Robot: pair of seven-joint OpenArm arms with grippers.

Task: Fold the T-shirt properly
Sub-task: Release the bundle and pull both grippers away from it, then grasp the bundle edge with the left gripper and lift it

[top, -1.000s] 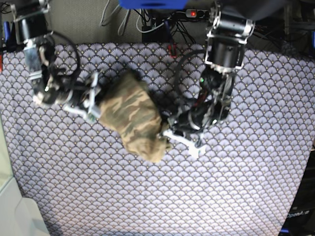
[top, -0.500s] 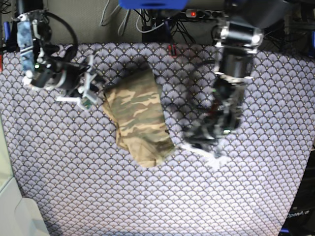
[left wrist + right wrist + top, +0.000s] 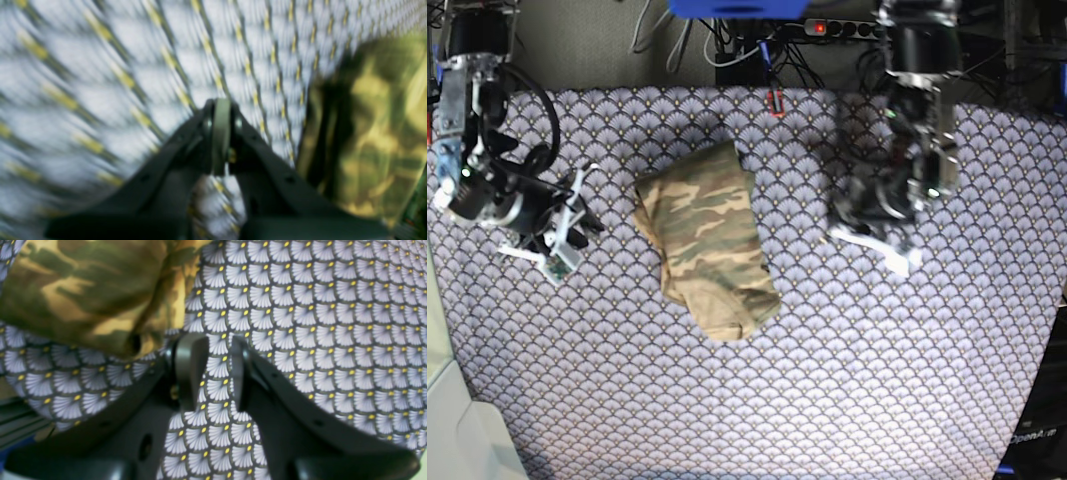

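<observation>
The camouflage T-shirt [image 3: 707,240] lies folded into a narrow slanted bundle in the middle of the purple scallop-patterned table cloth [image 3: 827,380]. In the base view my right gripper [image 3: 572,220] hovers to the left of it, apart from the cloth. The right wrist view shows this gripper [image 3: 215,370] open and holding nothing, with a T-shirt [image 3: 93,290] edge just beyond its left finger. My left gripper [image 3: 872,245] is off to the shirt's right. In the blurred left wrist view it [image 3: 220,133] is shut and holds nothing, and the T-shirt [image 3: 377,133] lies to its right.
Cables and a power strip [image 3: 827,28] run along the table's back edge, with a small red item [image 3: 777,100] on the cloth there. A pale surface [image 3: 457,440] borders the front left corner. Bare cloth surrounds the shirt.
Both arms have drawn away from the T-shirt, the right gripper to the left and the left gripper to the right. The shirt now lies free and flatter on the cloth.
</observation>
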